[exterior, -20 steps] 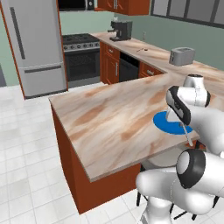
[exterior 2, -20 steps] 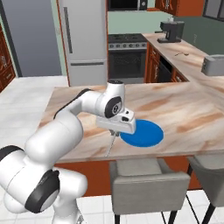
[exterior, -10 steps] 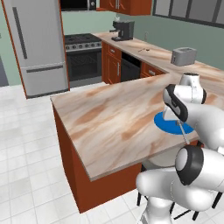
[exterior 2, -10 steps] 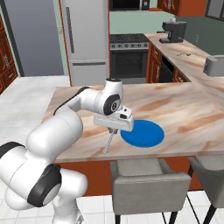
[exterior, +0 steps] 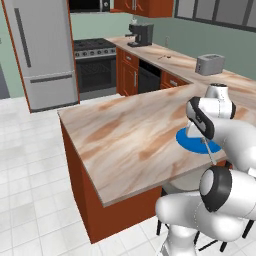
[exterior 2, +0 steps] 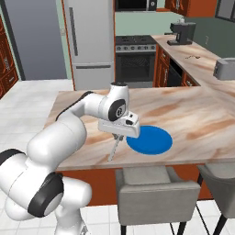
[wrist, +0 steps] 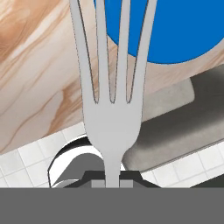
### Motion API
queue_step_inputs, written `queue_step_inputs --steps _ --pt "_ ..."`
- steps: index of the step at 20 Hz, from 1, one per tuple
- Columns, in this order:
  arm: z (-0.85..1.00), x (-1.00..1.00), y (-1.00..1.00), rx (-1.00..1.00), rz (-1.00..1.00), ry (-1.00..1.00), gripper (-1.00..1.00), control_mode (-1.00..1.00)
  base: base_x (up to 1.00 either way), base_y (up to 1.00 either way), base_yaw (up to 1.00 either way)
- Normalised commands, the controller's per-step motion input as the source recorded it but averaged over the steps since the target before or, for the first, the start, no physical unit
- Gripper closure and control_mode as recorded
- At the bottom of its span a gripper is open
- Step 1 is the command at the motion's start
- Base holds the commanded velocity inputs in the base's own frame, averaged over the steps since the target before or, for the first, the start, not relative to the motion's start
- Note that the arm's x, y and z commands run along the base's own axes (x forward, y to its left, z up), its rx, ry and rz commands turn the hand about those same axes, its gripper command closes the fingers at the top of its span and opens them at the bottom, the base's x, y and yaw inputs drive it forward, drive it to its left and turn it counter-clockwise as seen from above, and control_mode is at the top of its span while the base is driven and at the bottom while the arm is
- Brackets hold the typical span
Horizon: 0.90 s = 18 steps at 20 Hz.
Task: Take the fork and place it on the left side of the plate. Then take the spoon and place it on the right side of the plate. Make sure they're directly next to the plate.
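Note:
My gripper (exterior 2: 118, 136) is shut on the handle of the silver-grey fork (exterior 2: 114, 149), which hangs tines down over the island counter. It hangs just left of the blue plate (exterior 2: 149, 140) near the counter's front edge. In the left base view the fork (exterior: 207, 149) hangs in front of the plate (exterior: 192, 145). The hand view looks down the fork (wrist: 111, 100), its tines reaching over the plate's (wrist: 175, 30) rim. A small dark thing (exterior 2: 193, 57) lies on the far counter, too small to tell whether it is the spoon.
The marble island counter (exterior 2: 202, 114) stretches wide to the right of and behind the plate. Two grey stools (exterior 2: 151, 188) stand under its front edge. A toaster (exterior: 210, 64) and a coffee machine (exterior: 141, 34) sit on the far counter, with the fridge (exterior: 42, 50) beyond.
The gripper stays shut on the fork and has edged slightly left and up beside the plate. The views have shifted a little.

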Motion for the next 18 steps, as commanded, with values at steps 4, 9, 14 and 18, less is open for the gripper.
queue_step_inputs --steps 4,9,14,18 --pt "0.0 0.0 0.0 0.0 0.0 0.0 1.0 1.0 0.0 0.0 0.0" --pt "0.0 0.0 0.0 0.0 0.0 0.0 1.0 -1.0 0.0 0.0 0.0" --pt "0.0 0.0 0.0 0.0 0.0 0.0 1.0 -1.0 0.0 0.0 0.0" --pt "0.0 0.0 0.0 0.0 0.0 0.0 1.0 -1.0 0.0 0.0 0.0"
